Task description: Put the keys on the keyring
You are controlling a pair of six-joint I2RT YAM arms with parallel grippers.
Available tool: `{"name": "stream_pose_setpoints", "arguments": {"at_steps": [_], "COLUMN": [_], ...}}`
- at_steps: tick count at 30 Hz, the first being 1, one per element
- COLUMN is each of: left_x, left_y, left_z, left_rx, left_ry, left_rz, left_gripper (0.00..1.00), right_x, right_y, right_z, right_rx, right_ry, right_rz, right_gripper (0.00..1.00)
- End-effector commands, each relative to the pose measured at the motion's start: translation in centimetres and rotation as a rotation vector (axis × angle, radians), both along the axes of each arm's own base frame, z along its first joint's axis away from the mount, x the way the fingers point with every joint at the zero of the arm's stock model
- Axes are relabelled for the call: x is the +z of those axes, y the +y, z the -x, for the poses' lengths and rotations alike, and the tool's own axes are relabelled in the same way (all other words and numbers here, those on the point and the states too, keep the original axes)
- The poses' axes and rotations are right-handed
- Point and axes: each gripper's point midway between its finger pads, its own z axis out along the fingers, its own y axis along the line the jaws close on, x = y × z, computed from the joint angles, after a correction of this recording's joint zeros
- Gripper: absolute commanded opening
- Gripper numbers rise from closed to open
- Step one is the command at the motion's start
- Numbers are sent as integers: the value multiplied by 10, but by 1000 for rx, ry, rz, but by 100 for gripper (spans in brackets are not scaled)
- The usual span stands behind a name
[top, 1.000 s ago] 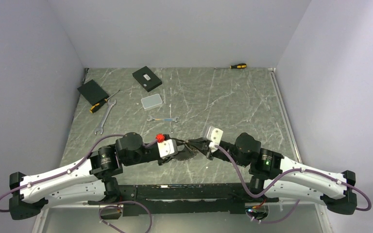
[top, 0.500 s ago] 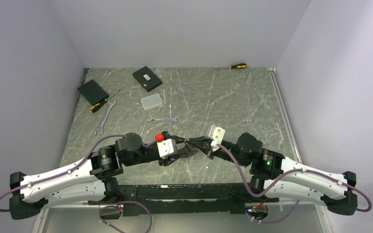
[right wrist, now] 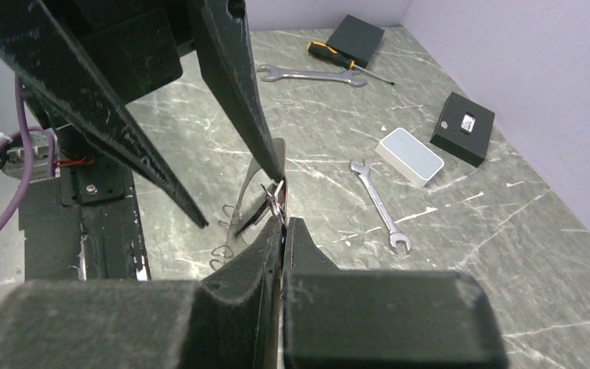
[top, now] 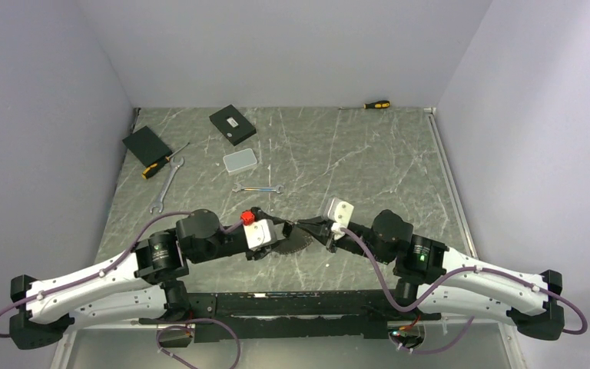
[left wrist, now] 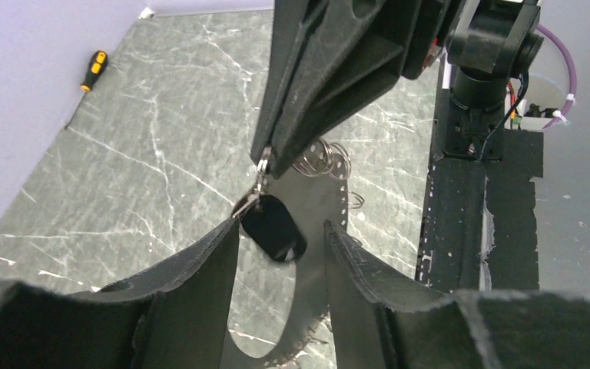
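Note:
A key (left wrist: 273, 228) with a stubby black head hangs by a small silver ring (left wrist: 263, 163) from my right gripper (right wrist: 283, 221), which is shut on that ring. My left gripper (left wrist: 281, 224) is open, with one fingertip on each side of the hanging key. Its left fingertip (left wrist: 230, 231) is close to the key's top. The key shows edge-on in the right wrist view (right wrist: 260, 214). Below, the keyring (left wrist: 326, 160) hangs in the air as a chain of thin silvery loops (right wrist: 225, 247). In the top view both grippers (top: 288, 237) (top: 306, 229) meet near the table's front middle.
A small wrench (top: 258, 188), a long wrench (top: 166, 184) and a yellow-handled screwdriver (top: 157, 165) lie to the far left. Two black boxes (top: 147, 145) (top: 233, 124) and a grey box (top: 240, 161) sit behind them. Another screwdriver (top: 376, 104) is by the back wall.
My left gripper's jaws have spread apart and let go of the key. The left arm has drawn back slightly to the left. The right gripper has stayed shut and in place.

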Motion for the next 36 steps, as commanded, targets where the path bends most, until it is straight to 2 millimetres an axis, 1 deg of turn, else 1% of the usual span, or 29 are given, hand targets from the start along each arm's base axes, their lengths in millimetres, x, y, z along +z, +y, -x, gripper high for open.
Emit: {"name": "stream_pose_setpoints", "arguments": {"at_steps": [1, 7, 14, 20, 24, 25, 28, 30, 32, 34, 36], "left_x": [37, 41, 34, 31, 31, 31, 31, 32, 32, 34, 35], "left_y": [3, -8, -10, -6, -3, -2, -1, -1, -2, -3, -5], "left_z": [-5, -7, -6, -9, -10, -10, -10, -9, -9, -9, -7], "left_rx": [15, -7, -20, 4, 17, 17, 18, 16, 11, 5, -4], "left_ry": [-84, -106, -100, -92, -92, -93, -96, -97, -99, -102, -103], "left_rz": [61, 59, 33, 27, 20, 18, 15, 15, 12, 16, 25], "left_gripper": [48, 45, 26, 18, 18, 19, 27, 28, 26, 22, 21], "right_x": [26, 23, 27, 25, 30, 32, 35, 36, 36, 35, 35], "right_y": [5, 7, 5, 3, 0, -2, -4, -5, -4, -3, -3], "right_z": [9, 7, 6, 6, 7, 7, 7, 7, 8, 8, 9], "right_rx": [43, 40, 28, 23, 19, 16, 11, 12, 16, 20, 23], "right_ry": [-2, 6, 9, 11, 8, 7, 2, 3, 5, 7, 9], "right_rz": [-86, -75, -96, -97, -125, -134, -149, -149, -147, -147, -146], "right_gripper": [0, 0, 0, 0, 0, 0, 0, 0, 0, 0, 0]}}
